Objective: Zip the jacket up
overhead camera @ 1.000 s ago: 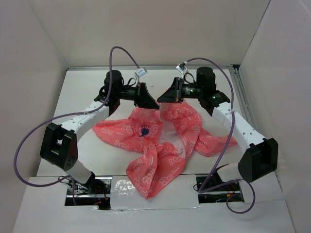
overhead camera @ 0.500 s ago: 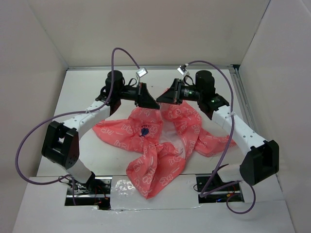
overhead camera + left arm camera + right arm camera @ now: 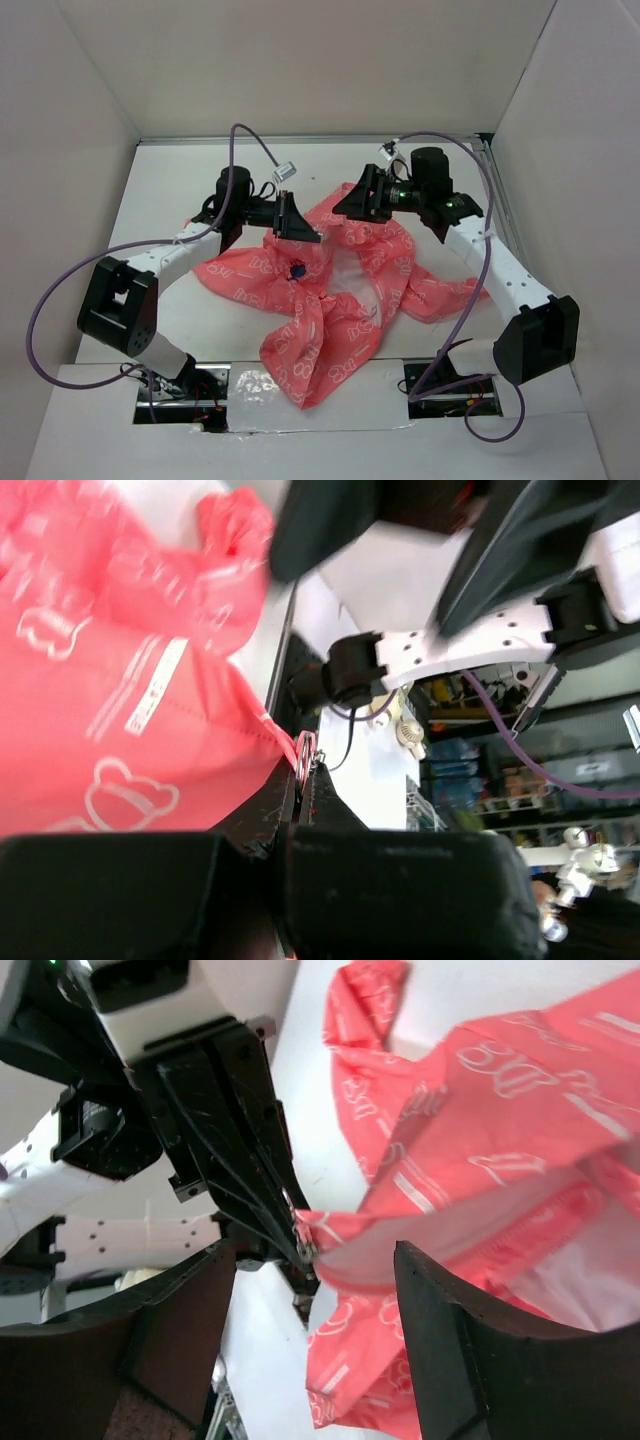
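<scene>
Two black two-finger grippers meet in the upper middle of the top view, above a small coral-pink thin fabric jacket printed all over with white outlines. The jacket lies crumpled on the flat white table at the centre of that frame. One sleeve reaches toward the left edge, another toward the right, and a long part trails down to the bottom centre. Its front lies open, so the pale lining shows in the middle. A small dark blue chest mark sits just left of the opening.

The left gripper, at the upper left of the jacket, has its fingers pressed tightly together on the garment's edge. In the left wrist view the left gripper pinches a seamed corner of the pink fabric, and a small metal piece stands right at the fingertips. The cloth fills the left half of that frame.

The right gripper, at the upper right of the jacket, stands just beside a raised fold. Whether it touches the fold cannot be told. In the right wrist view the right gripper has its fingers spread wide at the lower corners with nothing gripped between them. Beyond the gap, the other arm's black fingers hold the fabric edge.

Thin purple cables arch over both arms.
</scene>
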Controlling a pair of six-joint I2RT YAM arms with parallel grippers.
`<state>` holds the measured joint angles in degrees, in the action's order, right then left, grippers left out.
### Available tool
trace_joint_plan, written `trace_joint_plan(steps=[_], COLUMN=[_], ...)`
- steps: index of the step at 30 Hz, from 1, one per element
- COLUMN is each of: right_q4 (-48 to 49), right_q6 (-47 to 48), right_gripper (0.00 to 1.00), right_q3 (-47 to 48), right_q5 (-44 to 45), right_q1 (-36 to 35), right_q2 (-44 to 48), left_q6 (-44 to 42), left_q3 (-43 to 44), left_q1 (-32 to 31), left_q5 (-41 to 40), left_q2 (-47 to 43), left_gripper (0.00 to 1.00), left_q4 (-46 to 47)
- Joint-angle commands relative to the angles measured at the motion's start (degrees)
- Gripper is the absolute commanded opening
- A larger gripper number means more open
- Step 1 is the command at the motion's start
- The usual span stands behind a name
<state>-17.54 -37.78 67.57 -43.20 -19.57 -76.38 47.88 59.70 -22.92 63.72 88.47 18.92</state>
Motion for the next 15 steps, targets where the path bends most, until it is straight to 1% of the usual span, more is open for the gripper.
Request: trace_joint_plan(steps=[1,3,5,8,9,11,13,14,15], right_q4=[-6.8,-10.1,-12.8,-17.8,-18.3,-17.5,-15.3,-14.5,-14.5], right_q6=[5.4,6.9,9.4,13.2,13.8,14.1,16.0,17.2,20.4], right_gripper=[0.72,0.73,0.73,0.73,0.73,0.73,0.69,0.69,0.69], right_q3=[2.7,2.0,1.1,0.9,0.5,-0.9,-1.8,-1.9,-1.4], right_q5=[2.6,5.6,7.0,12.1,14.7,16.3,14.5,14.5,15.3], right_q1=[2.7,4.6,6.2,6.5,6.3,6.0,5.8,4.2,3.3], right_q2=[3.4,4.0,3.9,1.9,1.4,0.4,-0.3,-0.3,-0.8], left_q6=[-3.6,-6.9,-9.0,-12.4,-13.6,-14.8,-13.4,-12.4,-11.8], left_q3=[-3.7,-4.2,-5.6,-6.6,-6.5,-6.6,-6.8,-6.8,-6.7], left_q1=[1.4,1.6,1.7,2.2,2.3,2.6,3.3,4.1,4.4], left_q5=[0.9,0.0,1.6,3.5,3.4,4.3,3.8,4.4,4.8], left_q2=[-2.0,-2.4,-3.1,-3.5,-3.4,-2.8,-2.3,-2.1,-1.2], left_gripper=[0.0,0.0,0.0,0.0,0.0,0.0,0.0,0.0,0.0], left_q4=[-2.3,-6.6,-7.6,-9.2,-10.6,-11.0,-10.5,-9.8,-7.9])
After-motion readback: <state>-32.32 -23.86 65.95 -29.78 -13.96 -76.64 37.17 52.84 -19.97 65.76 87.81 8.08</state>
